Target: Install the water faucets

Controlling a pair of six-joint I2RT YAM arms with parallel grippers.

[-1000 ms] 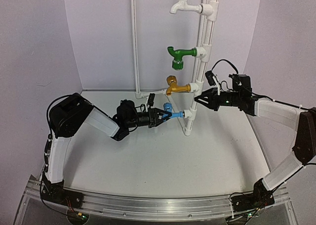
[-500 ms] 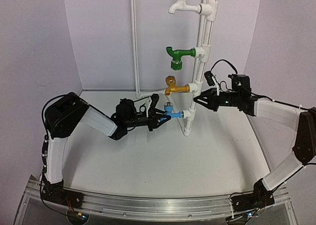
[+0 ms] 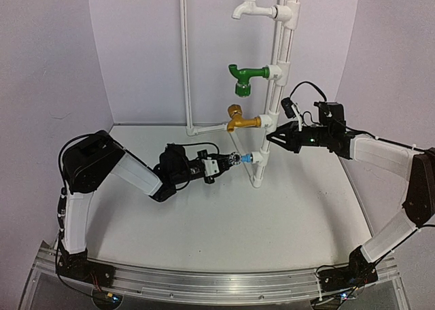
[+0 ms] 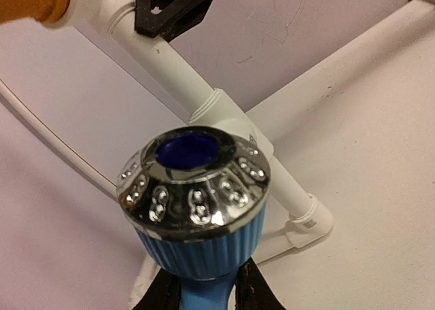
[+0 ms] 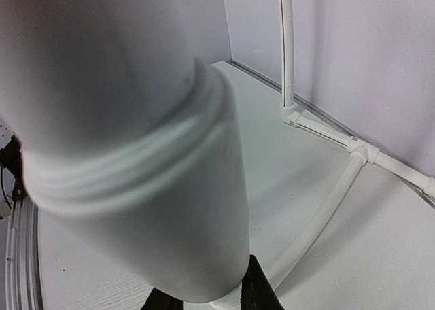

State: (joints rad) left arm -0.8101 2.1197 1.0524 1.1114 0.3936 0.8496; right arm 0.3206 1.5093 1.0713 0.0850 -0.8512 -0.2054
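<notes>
Sky-blue tap [image 3: 239, 158] — off the table [image 3: 204, 221], held level in the left gripper [image 3: 228, 160], just beside the lowest fitting [image 3: 259, 157] of the pipe stand [image 3: 277, 52]. Whether it is seated in that fitting cannot be told from above.

Table: white surface, both arm bases on the near rail.

Pipe stand: white upright at back centre, thinner pipes branching along the table at its foot.

Right gripper [image 3: 272, 137]: closed on the upright, level with the gold tap. In the right wrist view the pipe fills about the left half of the frame, with the fingertips [image 5: 255, 286] on either side of it at the bottom edge.

Left gripper, wrist view [image 4: 207, 293]: fingers clamped on the smooth blue spout of the tap [image 4: 194, 208]; its silvery end faces the camera, dark blue centre visible.

Fitted taps on the upright, top down — white tap [image 3: 248, 11], green tap [image 3: 246, 75], gold tap [image 3: 241, 118]. The blue one sits below the gold and is the smallest.
</notes>
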